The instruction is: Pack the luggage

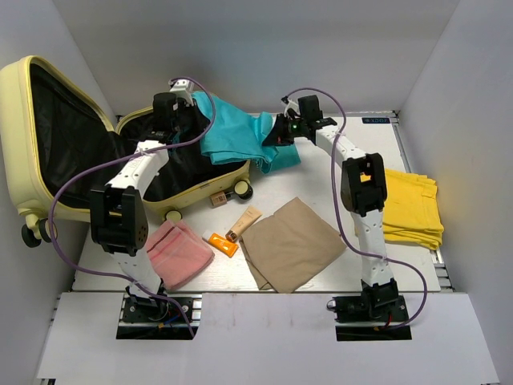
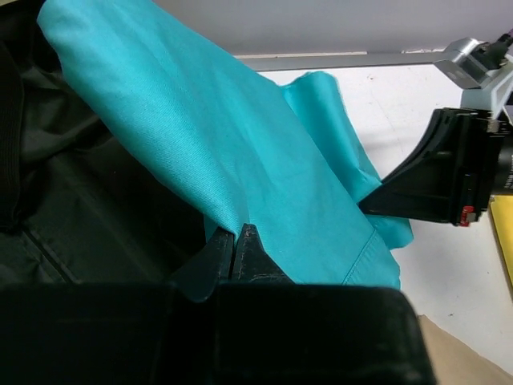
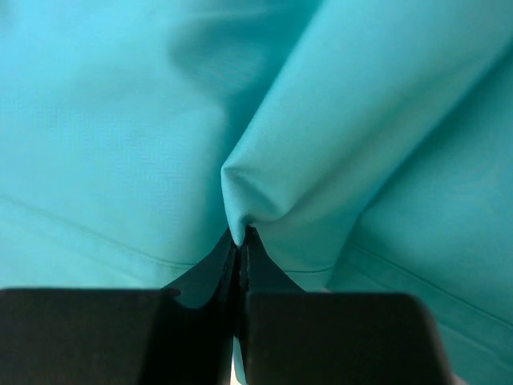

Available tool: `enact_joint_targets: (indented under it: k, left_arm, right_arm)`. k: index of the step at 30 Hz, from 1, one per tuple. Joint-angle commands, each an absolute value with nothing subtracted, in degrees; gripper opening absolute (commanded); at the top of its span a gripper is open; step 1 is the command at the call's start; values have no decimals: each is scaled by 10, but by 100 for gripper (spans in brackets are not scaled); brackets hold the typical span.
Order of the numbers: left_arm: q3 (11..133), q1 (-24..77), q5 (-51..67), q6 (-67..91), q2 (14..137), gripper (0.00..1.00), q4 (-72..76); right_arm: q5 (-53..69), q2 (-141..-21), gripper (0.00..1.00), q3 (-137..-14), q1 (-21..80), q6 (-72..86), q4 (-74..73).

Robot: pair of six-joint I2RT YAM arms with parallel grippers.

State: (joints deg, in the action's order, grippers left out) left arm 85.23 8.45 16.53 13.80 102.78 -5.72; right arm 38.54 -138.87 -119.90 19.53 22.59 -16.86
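A pale yellow hard-shell suitcase, the luggage (image 1: 16,160), lies open at the back left of a white table (image 1: 321,168), its lid leaning against the left wall and its black lining showing. A teal garment (image 1: 236,132) is draped across the suitcase's right rim, partly over the lining and partly over the table. The left gripper (image 2: 238,241) has its jaws pressed together on a fold of this teal fabric above the open case. The right gripper (image 3: 240,237) pinches another fold (its jaws tight, the cloth puckered at the tips). Nearer the arms lie a pink cloth (image 1: 178,253), an orange tube (image 1: 222,243), a beige tube (image 1: 243,223) and a tan cloth (image 1: 292,245). A folded yellow garment (image 1: 413,208) rests at the right.
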Motion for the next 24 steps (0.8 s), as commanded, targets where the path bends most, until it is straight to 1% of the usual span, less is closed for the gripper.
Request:
enact_joint_targets:
  k: [1, 5, 10, 13, 16, 17, 18, 19, 20, 21, 22, 23, 24]
  left_arm:
    - [853, 74, 187, 150, 994, 0, -30]
    - [836, 57, 199, 162, 969, 0, -6]
    - [802, 39, 200, 158, 904, 0, 13]
    - [773, 22, 200, 156, 864, 0, 20]
    - [738, 6, 183, 144, 834, 0, 19]
    - [716, 4, 174, 137, 813, 0, 11]
    - [709, 4, 155, 137, 806, 0, 11]
    - [697, -19, 149, 130, 796, 0, 2]
    - [690, -24, 142, 128, 786, 3, -18]
    - [676, -27, 133, 128, 783, 15, -26]
    - [671, -43, 116, 126, 778, 35, -51]
    - [667, -47, 114, 124, 773, 89, -58]
    - [664, -53, 115, 122, 773, 100, -67]
  right_arm:
    - [470, -1329, 0, -1199, 202, 273, -94]
    - [499, -1310, 0, -1240, 209, 316, -66]
    - [555, -1316, 0, -1276, 232, 401, 44]
    - [567, -1324, 0, -1292, 260, 435, 92]
    - [556, -1331, 0, -1295, 297, 454, 119]
    - [529, -1338, 0, -1295, 310, 475, 163]
    - [529, -1338, 0, -1296, 321, 479, 163]
    - [511, -1347, 0, -1309, 328, 480, 174]
    - [497, -1349, 0, -1315, 334, 479, 173]
    - [491, -1352, 0, -1327, 352, 469, 170]
    - [485, -1351, 0, -1333, 357, 456, 165]
    - [470, -1351, 0, -1340, 362, 449, 153]
    - [464, -1349, 0, -1345, 370, 426, 137]
